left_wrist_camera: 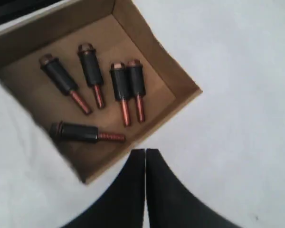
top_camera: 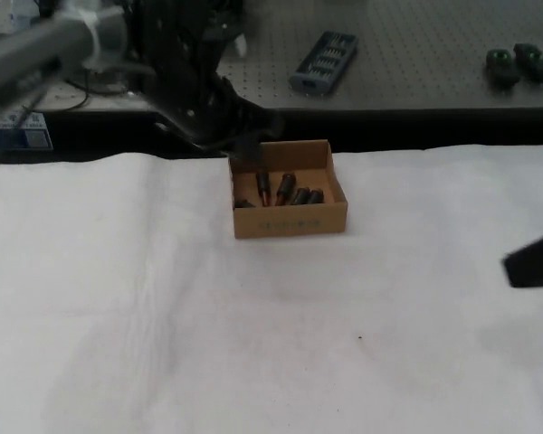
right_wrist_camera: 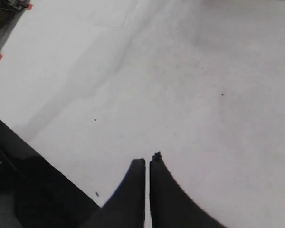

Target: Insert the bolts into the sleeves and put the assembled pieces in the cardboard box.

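Hovering by cardboard box (left_wrist_camera: 156, 54), left gripper (left_wrist_camera: 146, 154) closed, right gripper (right_wrist_camera: 147, 164) closed, box print (top_camera: 290, 220) unreadable.

High view: sits behind both arms, faces forward and down, stands well back, takes in much of the cloth (top_camera: 208, 344) and the box (top_camera: 290, 220). Left wrist view: looks steeply down from close by, past the left fingers (left_wrist_camera: 128, 190), onto the box (left_wrist_camera: 61, 21) just beyond the fingertips; shares box and cloth with the high view. Right wrist view: looks down from close by, past the right fingers (right_wrist_camera: 133, 199), onto cloth ahead of the fingertips; shares cloth with the high view.
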